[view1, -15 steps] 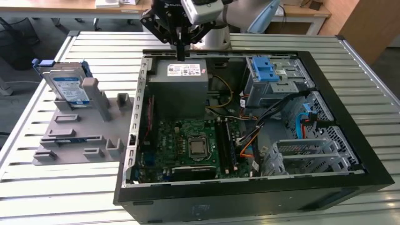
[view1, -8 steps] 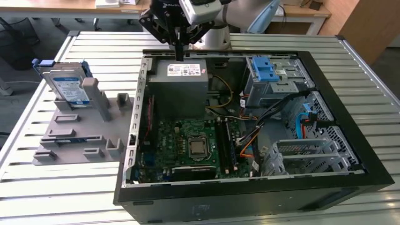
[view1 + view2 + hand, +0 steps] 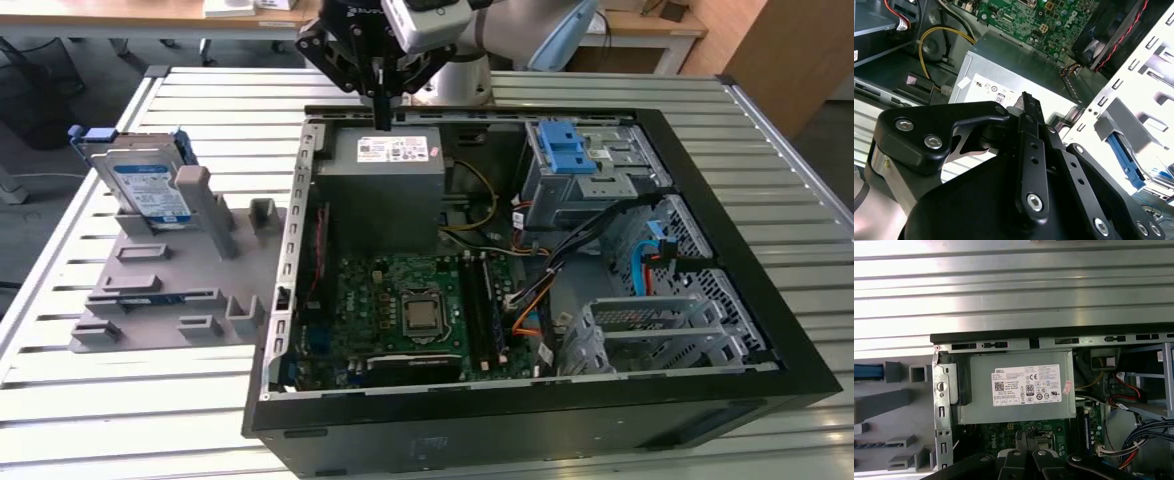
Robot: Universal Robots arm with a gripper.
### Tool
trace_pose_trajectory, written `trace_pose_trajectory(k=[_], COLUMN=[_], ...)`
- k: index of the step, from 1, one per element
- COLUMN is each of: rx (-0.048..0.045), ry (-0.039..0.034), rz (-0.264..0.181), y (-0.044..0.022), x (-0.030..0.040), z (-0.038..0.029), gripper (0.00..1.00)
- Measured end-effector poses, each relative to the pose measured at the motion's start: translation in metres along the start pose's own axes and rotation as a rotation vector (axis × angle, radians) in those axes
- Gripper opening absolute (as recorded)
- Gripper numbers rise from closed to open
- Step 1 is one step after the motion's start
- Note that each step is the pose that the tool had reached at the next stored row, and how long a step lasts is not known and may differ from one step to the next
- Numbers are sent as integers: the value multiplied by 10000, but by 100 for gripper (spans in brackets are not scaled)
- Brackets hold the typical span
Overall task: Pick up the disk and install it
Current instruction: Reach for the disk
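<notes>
The disk, silver with a white-and-blue label in a blue frame, stands on edge in a grey holder on the table, at the exterior view's left, outside the computer case. My gripper hangs well to the right of it, over the back edge of the open case, just above the big grey metal box with a white sticker. Its black fingers are pressed together with nothing between them, as both wrist views show. The grey box lies right beneath the fingertips.
The black case lies open on the slatted metal table. Inside are a green motherboard, a drive bay with a blue ribbed latch, a perforated metal cage and loose cables.
</notes>
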State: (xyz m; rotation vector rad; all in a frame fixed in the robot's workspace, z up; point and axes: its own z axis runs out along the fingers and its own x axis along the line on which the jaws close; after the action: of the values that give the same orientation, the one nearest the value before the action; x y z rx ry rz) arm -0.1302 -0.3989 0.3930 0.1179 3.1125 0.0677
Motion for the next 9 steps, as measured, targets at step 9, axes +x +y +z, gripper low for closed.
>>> trace_pose_trajectory(k=[9], rx=[0], ry=[0], rz=[1], y=[-2], x=[23], z=[1], gripper=[11])
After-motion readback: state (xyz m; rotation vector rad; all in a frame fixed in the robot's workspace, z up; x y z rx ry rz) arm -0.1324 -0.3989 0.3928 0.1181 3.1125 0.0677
